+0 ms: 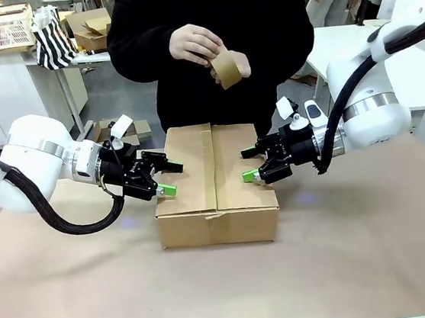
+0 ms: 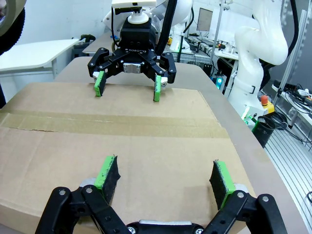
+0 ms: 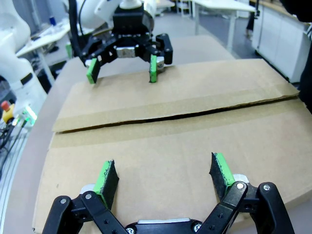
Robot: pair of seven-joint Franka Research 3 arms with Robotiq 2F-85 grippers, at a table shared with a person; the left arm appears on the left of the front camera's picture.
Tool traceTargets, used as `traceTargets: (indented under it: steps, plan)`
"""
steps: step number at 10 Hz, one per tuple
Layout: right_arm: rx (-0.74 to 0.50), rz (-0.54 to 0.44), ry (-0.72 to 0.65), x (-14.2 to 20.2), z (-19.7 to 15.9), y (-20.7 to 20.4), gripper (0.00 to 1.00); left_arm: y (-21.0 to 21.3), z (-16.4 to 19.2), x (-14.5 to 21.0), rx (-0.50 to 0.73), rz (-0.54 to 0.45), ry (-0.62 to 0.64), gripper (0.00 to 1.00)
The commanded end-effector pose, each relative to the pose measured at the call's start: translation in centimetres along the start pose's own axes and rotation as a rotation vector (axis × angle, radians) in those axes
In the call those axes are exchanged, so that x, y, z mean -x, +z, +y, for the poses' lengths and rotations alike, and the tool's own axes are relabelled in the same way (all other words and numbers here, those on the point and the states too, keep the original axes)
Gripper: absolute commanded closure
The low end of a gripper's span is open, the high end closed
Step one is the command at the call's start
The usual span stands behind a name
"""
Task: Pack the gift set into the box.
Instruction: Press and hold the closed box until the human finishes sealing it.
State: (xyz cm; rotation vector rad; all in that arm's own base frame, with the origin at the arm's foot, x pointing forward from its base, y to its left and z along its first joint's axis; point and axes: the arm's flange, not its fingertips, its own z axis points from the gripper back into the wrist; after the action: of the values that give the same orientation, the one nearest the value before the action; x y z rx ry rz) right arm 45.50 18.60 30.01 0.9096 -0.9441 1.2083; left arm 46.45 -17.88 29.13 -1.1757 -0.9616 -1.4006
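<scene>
1. From the front, the box (image 1: 214, 186) sits mid-table with its top flaps folded down and a seam running front to back. The left gripper (image 1: 167, 178) hangs at the box's left edge, fingers spread wide and holding nothing. The right gripper (image 1: 249, 165) mirrors it at the box's right edge, equally wide and empty. Behind the box a person's hands (image 1: 199, 45) hold a roll of brown tape (image 1: 226, 67) above it. The gift set is not to be seen with the flaps closed.

2. From the left wrist, the green pads (image 2: 108, 174) stand far apart over the box top (image 2: 122, 146), where a tape strip (image 2: 97, 124) crosses it. The right gripper (image 2: 127, 87) faces from the box's far edge, spread wide.

3. From the right wrist, the pads (image 3: 106, 179) are wide apart above the box (image 3: 161, 146), whose seam gapes slightly. The left gripper (image 3: 122, 68) sits at the far edge, spread open.
</scene>
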Motion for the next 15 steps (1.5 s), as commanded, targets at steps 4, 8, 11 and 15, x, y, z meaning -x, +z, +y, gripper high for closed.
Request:
traceTargets:
  steps: [4, 8, 11, 15]
  plan:
    - [0.004, 0.007, -0.003, 0.18, 0.07, -0.03, 0.00, 0.03, -0.06, -0.05, 0.005, -0.007, -0.012, 0.00]
    - [0.004, 0.007, -0.003, 0.18, 0.07, -0.03, 0.00, 0.03, -0.06, -0.05, 0.005, -0.007, -0.012, 0.00]
    - [0.004, 0.007, -0.003, 0.18, 0.07, -0.03, 0.00, 0.03, -0.06, -0.05, 0.005, -0.007, -0.012, 0.00]
    - [0.004, 0.007, -0.003, 0.18, 0.07, -0.03, 0.00, 0.03, -0.06, -0.05, 0.005, -0.007, -0.012, 0.00]
